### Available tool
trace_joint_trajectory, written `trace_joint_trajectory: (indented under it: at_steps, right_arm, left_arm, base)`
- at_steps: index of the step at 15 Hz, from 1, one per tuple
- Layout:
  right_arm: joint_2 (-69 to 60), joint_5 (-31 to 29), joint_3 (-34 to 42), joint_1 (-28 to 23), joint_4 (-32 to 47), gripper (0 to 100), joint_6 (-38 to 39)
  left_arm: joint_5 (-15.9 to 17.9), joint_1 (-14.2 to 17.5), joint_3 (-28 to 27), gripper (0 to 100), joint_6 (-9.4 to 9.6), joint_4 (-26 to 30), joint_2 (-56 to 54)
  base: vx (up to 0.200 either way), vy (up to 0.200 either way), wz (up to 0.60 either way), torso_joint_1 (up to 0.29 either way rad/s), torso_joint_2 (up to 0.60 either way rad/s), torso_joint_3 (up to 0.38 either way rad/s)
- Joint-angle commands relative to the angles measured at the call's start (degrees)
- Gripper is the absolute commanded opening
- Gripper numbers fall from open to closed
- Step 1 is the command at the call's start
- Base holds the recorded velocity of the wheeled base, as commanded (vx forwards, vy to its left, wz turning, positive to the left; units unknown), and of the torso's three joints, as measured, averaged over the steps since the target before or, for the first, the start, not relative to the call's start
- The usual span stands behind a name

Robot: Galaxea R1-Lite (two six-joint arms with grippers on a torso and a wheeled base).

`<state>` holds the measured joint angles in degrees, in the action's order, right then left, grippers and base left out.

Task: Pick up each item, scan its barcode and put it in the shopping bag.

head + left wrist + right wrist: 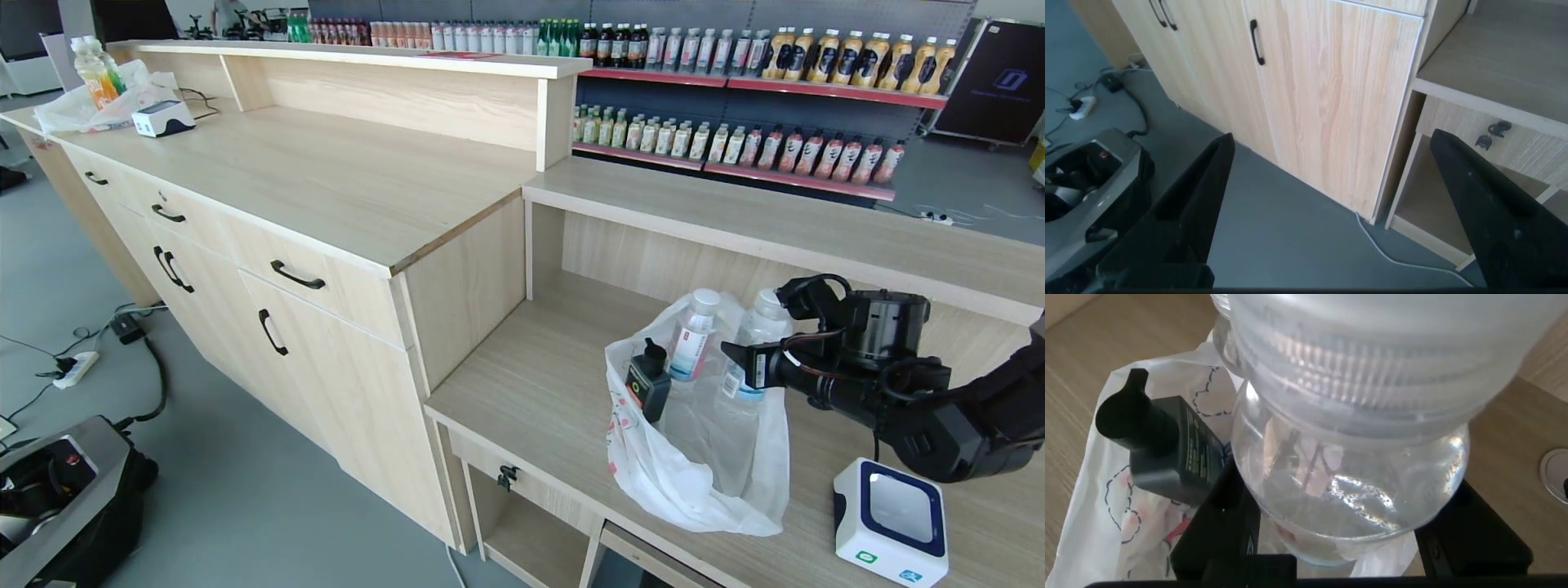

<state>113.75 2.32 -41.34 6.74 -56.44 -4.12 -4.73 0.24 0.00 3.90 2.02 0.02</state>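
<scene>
As viewed from head cam, noted tall wood counter (326, 171) w/ drawers and cupboard doors along its front, running from far L to centre. Logged drink shelving (735, 90) behind it: two red-edged rows stocked w/ bottles. Found lower desk (531, 384) butted against counter's R end, one step down.

Located shopping bag (678, 482) on desk near front edge: white, translucent, mouth open upward. Noted scanner (890, 514), white box w/ dark-rimmed window facing up, on desk just R of bag and apart from it, close by R arm.

Recorded R gripper (755, 366) at bag's mouth, arm on R side, fingers clamped narrow on clear water bottle (747, 339) just below its shoulder. Confirmed same grip via R wrist cam, w/ bottle (1355, 474) pinned between both fingers. Saw bottle upright, blue-labelled, lower half inside bag; could not tell whether base rested on anything.

Found L gripper (1330, 137) high over grey floor (1290, 237) beside cupboard front, fingers spread wide.

Logged 2nd water bottle (694, 331), red-and-white label, upright in bag, just beside held one on its L. Saw black container (649, 384) w/ black cap inside bag at its L rim. Spotted white power strip (75, 369) on floor, far L.
</scene>
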Motion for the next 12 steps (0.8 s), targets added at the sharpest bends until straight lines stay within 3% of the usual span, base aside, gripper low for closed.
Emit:
trace_joint_trajectory:
  at_steps: [1,12]
  right_arm:
    - [1.8,0.0,0.6,0.1,-1.2,0,-0.1]
    - [2.9,0.0,4.8,2.9,-7.5,0,-0.4]
  left_arm:
    - [0.0,0.0,0.0,100,-0.03,0.0,0.0]
    - [0.0,0.0,0.0,100,-0.03,0.0,0.0]
  base:
    - [0.000,0.000,0.00,0.000,0.00,0.000]
    - [0.000,0.000,0.00,0.000,0.00,0.000]
